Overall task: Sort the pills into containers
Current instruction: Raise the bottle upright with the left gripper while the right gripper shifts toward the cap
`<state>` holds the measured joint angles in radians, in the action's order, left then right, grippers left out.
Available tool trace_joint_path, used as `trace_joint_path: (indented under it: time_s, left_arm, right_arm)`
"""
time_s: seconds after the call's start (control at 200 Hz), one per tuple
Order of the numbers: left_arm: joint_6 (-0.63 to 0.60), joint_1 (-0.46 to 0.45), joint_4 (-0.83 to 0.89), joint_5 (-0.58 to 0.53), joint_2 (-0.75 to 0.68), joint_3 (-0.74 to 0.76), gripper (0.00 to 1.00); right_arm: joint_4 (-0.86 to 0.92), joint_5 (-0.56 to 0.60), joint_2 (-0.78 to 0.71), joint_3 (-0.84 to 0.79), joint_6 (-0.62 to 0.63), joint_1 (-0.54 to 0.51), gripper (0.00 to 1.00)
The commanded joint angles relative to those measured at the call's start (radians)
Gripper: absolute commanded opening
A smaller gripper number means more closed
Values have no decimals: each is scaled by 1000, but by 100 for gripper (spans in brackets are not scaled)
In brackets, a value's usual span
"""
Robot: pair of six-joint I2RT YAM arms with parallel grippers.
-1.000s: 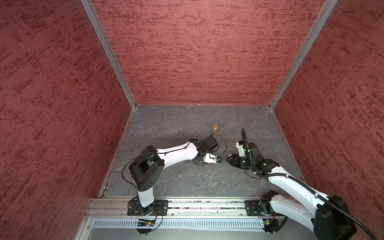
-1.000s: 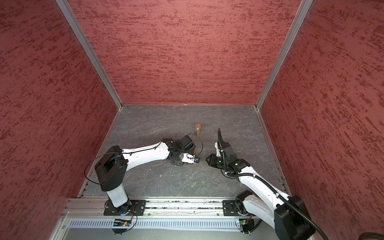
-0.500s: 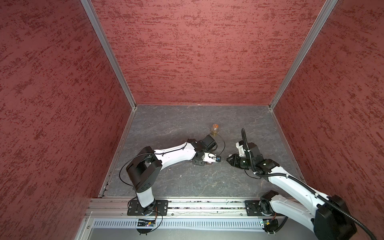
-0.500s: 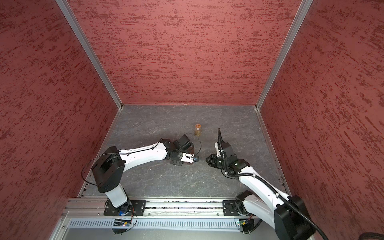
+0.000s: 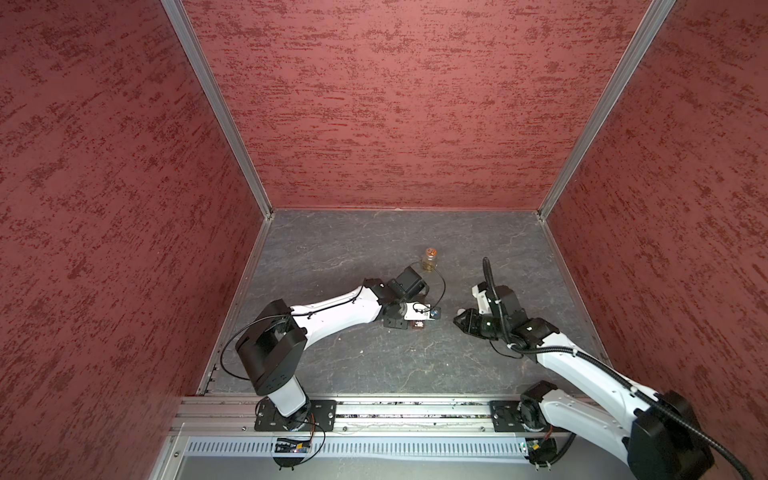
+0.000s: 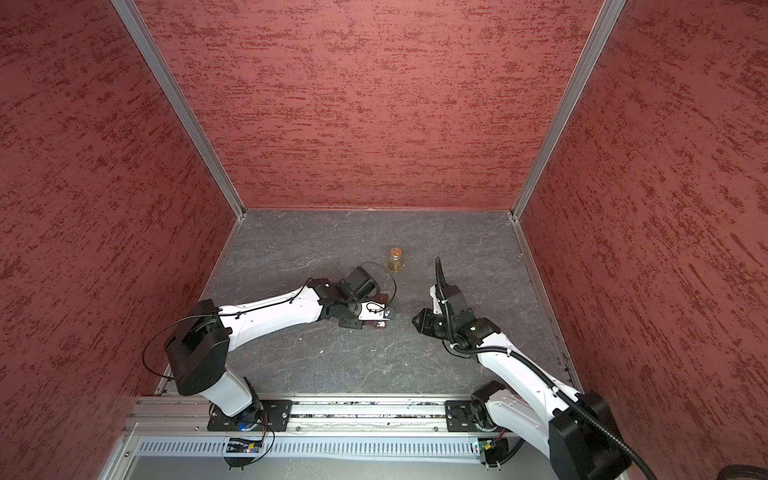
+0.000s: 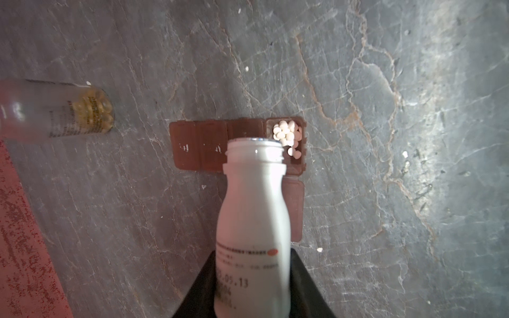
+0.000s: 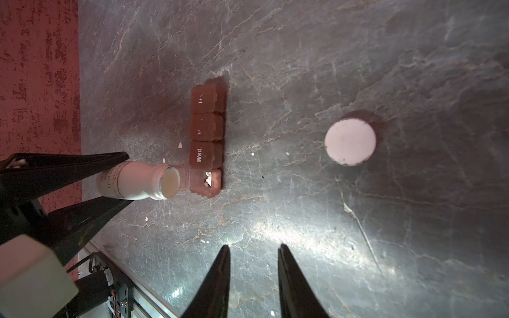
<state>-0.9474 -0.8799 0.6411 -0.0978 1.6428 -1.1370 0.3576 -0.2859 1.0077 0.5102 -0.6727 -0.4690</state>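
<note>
The containers (image 7: 198, 146) are a dark-brown strip of small compartments lying on the grey floor, also seen in the right wrist view (image 8: 206, 129). The end compartment is open and holds several white pills (image 7: 287, 136). My left gripper (image 7: 252, 250) is shut on a small white bottle (image 7: 253, 209). The bottle is uncapped and tipped, its mouth right at the open compartment (image 8: 213, 181). In both top views this gripper sits over the box (image 5: 417, 326). My right gripper (image 8: 254, 246) hovers open and empty to the right of the box (image 5: 459, 322).
A clear amber bottle (image 5: 429, 259) stands behind the box. The white cap (image 8: 350, 141) lies on the floor to the right of the box. A few loose pills (image 7: 319, 250) are scattered around it. The open lid (image 7: 296, 209) lies flat beside the bottle. Red walls enclose three sides.
The left arm's elbow has swung a little to the left, while the bottle stays at the open compartment. The right arm has not moved.
</note>
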Motion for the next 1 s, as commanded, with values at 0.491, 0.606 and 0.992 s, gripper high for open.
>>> trace_joint_path:
  time_s: [0.491, 0.606, 0.992]
  left_arm:
    - [127, 49, -242, 129, -197, 153, 0]
    - [173, 55, -328, 145, -244, 208, 0]
    - [368, 70, -745, 207, -481, 480, 0]
  right_arm:
    - [88, 48, -27, 100, 0, 10, 33]
    - [108, 57, -39, 115, -12, 11, 33]
    - [177, 88, -84, 171, -63, 10, 33]
